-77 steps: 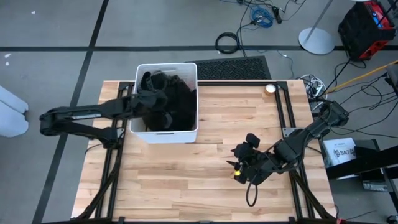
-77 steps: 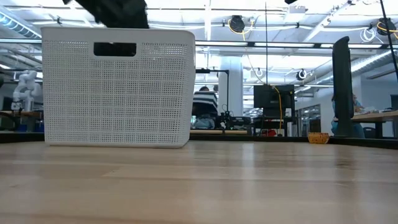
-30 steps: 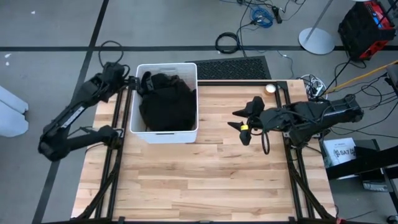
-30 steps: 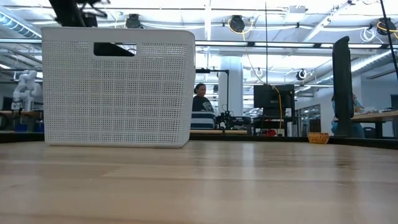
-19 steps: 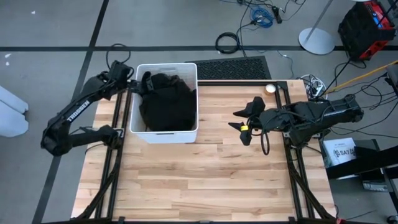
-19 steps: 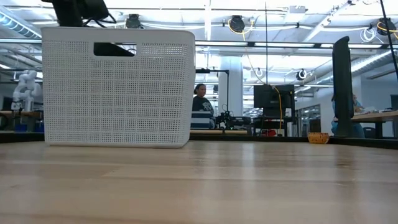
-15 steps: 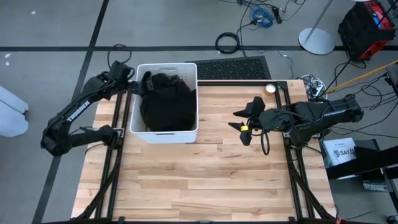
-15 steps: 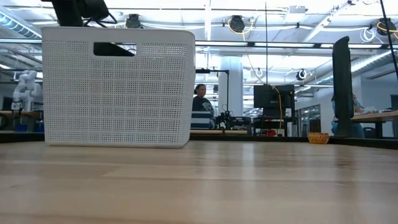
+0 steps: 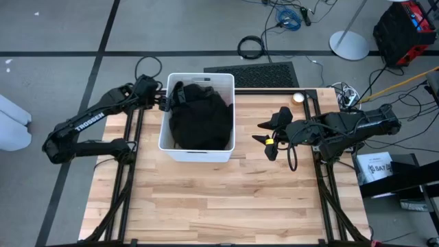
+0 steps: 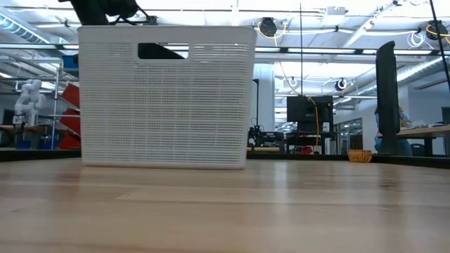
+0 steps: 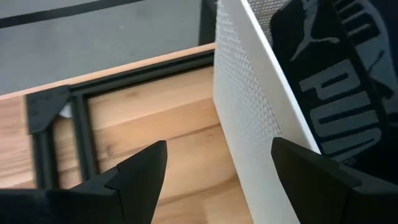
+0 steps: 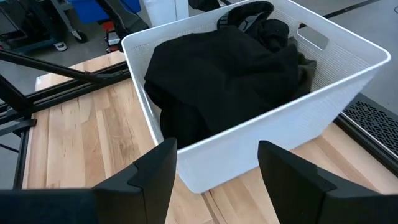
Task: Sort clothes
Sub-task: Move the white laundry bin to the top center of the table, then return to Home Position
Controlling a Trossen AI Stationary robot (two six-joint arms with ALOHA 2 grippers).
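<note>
High view: clothes (image 9: 199,120) binned beside left pincer (image 9: 163,101) (open).

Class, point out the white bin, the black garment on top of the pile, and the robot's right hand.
bin (image 9: 195,153), high view, near rim
black garment (image 12: 230,62), right wrist view, middle of the top fold
right hand (image 9: 263,132), high view, between the fingertips

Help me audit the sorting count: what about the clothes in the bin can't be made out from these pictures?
- High view: the black garment on top covers whatever lies under it in the white bin.
- Low view: the bin's perforated wall hides all the contents.
- Right wrist view: only a dark olive edge peeks out beside the black pile; how many pieces there are cannot be told.
- Left wrist view: the picture's edge cuts off a printed black garment.
</note>
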